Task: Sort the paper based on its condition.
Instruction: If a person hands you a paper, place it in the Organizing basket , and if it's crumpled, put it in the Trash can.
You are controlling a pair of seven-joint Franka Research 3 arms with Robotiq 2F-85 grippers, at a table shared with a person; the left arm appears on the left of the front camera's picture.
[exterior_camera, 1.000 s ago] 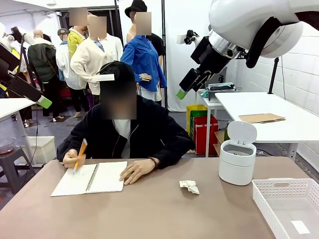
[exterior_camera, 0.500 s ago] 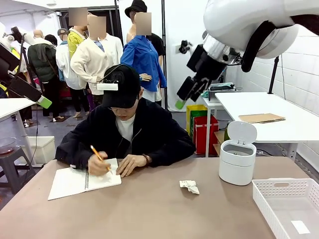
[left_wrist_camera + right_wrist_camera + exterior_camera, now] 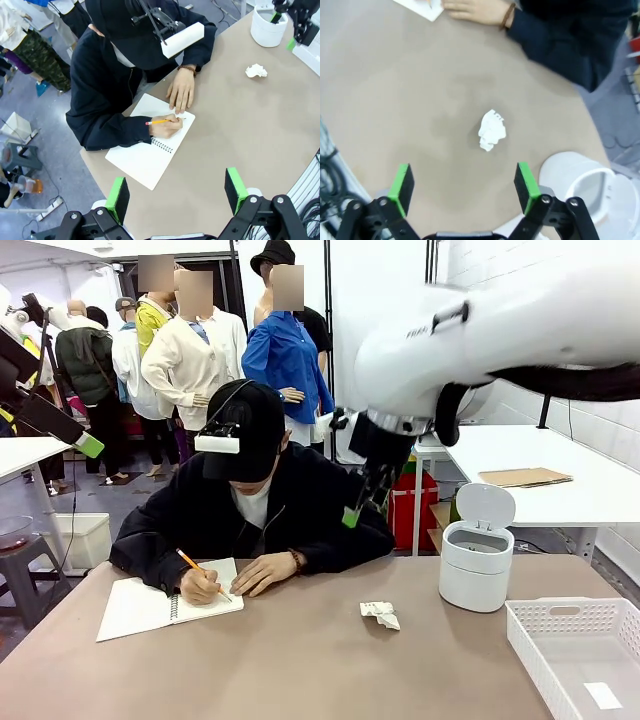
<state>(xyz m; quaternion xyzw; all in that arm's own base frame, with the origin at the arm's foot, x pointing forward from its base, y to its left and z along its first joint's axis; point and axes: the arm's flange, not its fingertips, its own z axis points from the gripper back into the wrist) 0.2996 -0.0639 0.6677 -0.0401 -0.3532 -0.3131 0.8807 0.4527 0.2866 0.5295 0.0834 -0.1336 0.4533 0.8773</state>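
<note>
Right wrist view: you're looking down on the ball (image 3: 492, 131), a crumpled white paper lying loose on the table (image 3: 395, 75) near the bin (image 3: 590, 185), not touching it. Nothing is gripping it.

Step, my read: you're lining up the pick on the ball, grasp not yet made. In the front view the right gripper (image 3: 352, 512) is hanging high over the table, up and off to the notebook side of the bin, with clear air under it.

Right jaws: spread as wide as they go, nothing between the pads, touching nothing. The ball is sitting ahead of the gap, roughly centred.

Next move is calling for a straight drop until the pads are straddling the ball, then a close. Soft and wrinkly, so it's probably going to squash; go easy. Crumpled likely goes in the bin, whose lid is standing open. The tray (image 3: 575, 640) just beside the bin, on your side, is probably for flat sheets.

Left gripper (image 3: 176, 192): jaws also wide, holding nothing, hanging well apart from the bin, angled toward the notebook (image 3: 150, 150).

A person is writing in the notebook, hand (image 3: 165, 127) holding a pencil, far from the bin. You're not needing to go near it.
</note>
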